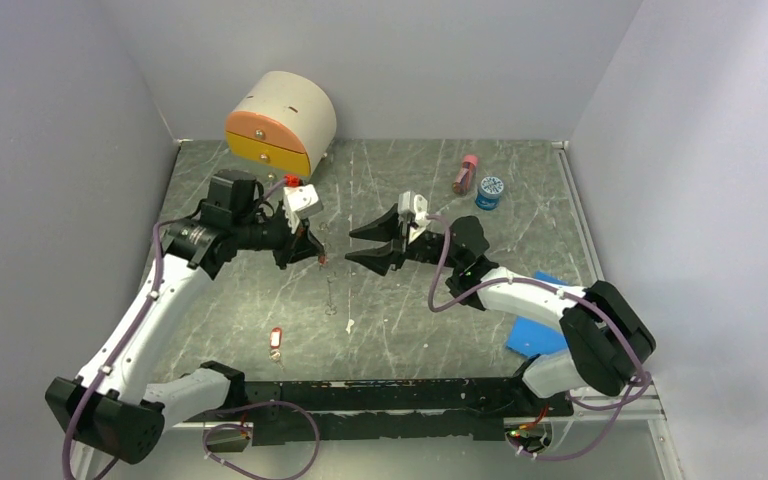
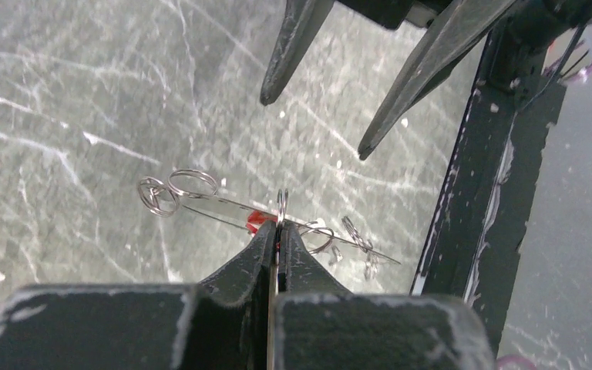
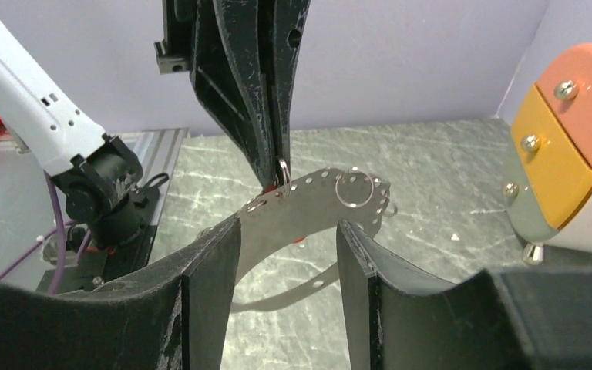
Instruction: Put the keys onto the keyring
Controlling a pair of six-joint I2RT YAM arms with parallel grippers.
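Note:
The keyring [image 3: 308, 206] shows as a thin curved metal band with small holes and split rings, hanging above the table. Seen edge-on, the keyring [image 2: 223, 206] is a thin line. My left gripper [image 2: 279, 225] is shut on a small ring and thin metal at the band's edge, with a bit of red beside its tips. That gripper [image 3: 276, 173] comes down from above; overhead, the left gripper [image 1: 307, 247] is mid-table. My right gripper [image 3: 287, 227] is open, facing the band's end, holding nothing. Its tips [image 1: 352, 247] point left. One red-tagged key [image 1: 276, 341] lies near the front.
A round beige box with orange drawers [image 1: 280, 122] stands at the back left. A pink bottle [image 1: 465, 175] and a blue-lidded jar [image 1: 490, 192] stand at the back right. A blue pad [image 1: 540, 322] lies under the right arm. A small white bit [image 1: 348, 325] lies mid-table.

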